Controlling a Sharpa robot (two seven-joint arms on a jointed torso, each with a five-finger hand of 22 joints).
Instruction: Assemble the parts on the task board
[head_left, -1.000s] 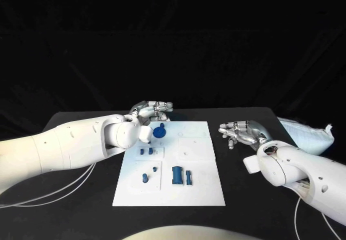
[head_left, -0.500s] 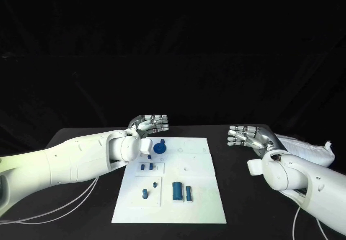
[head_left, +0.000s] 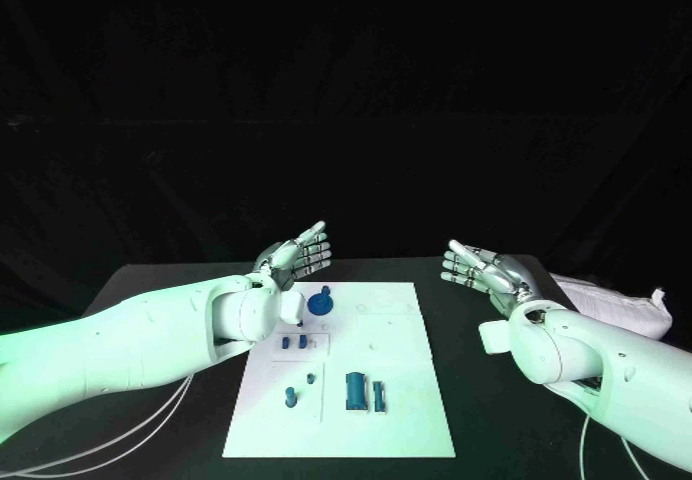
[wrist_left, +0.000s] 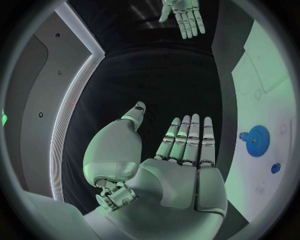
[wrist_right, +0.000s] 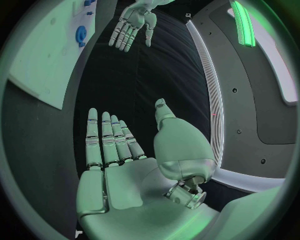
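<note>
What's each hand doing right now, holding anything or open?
Left hand: open, fingers straight, holding nothing, raised beside the task board.
Right hand: open, fingers extended, holding nothing.

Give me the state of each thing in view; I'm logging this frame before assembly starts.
left hand: open, raised, holding nothing.
right hand: open, raised, holding nothing.
task board: flat on the table.
blue gear: on the board, untouched.
tall blue block: on the board, untouched.
white bag: lying right of the board.

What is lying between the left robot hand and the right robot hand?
Head view: the task board's far edge lies below the gap between the left robot hand and the right robot hand.
</note>
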